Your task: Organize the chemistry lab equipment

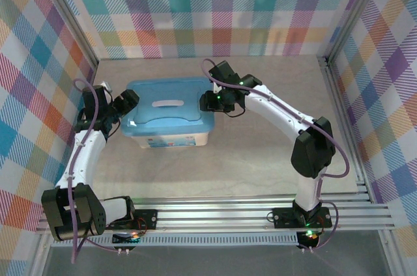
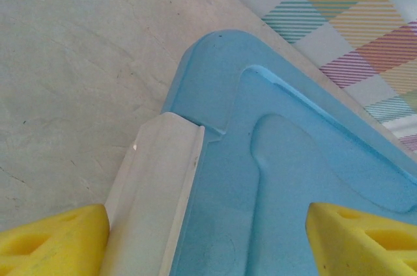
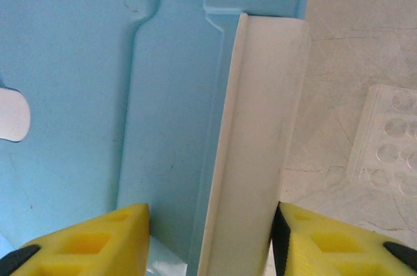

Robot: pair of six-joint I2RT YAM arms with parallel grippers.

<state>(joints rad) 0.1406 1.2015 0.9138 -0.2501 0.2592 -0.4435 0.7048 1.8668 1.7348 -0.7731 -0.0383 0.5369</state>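
Blue lid [image 1: 166, 103] sits on box [image 1: 172, 138]; left gripper [image 2: 208, 240] at nine o'clock, right gripper [image 3: 212, 240] at three, gape around latches [image 3: 254, 126]; well plate [image 3: 391, 139] lies outside.

Lid [image 1: 168, 103] bright blue, latch [image 3: 251, 159] milky white, fingers [image 2: 52, 240] yellow, table [image 1: 247, 165] pale mottled beige, walls [image 1: 221, 9] pastel plaid: pink, teal, orange, purple.

At the centre and toward 4 o'clock, blue lid [image 2: 306, 159], its rounded corner toward 12 o'clock. At 7 o'clock, white clip [image 2: 153, 198], touching the lid edge. Jaws of the left gripper [image 2: 208, 243] wide apart: one yellow fingertip [image 2: 52, 243] at 8 o'clock over grey table [image 2: 78, 61], other at 4 o'clock over the lid. At 1 o'clock, plaid wall [image 2: 339, 22].
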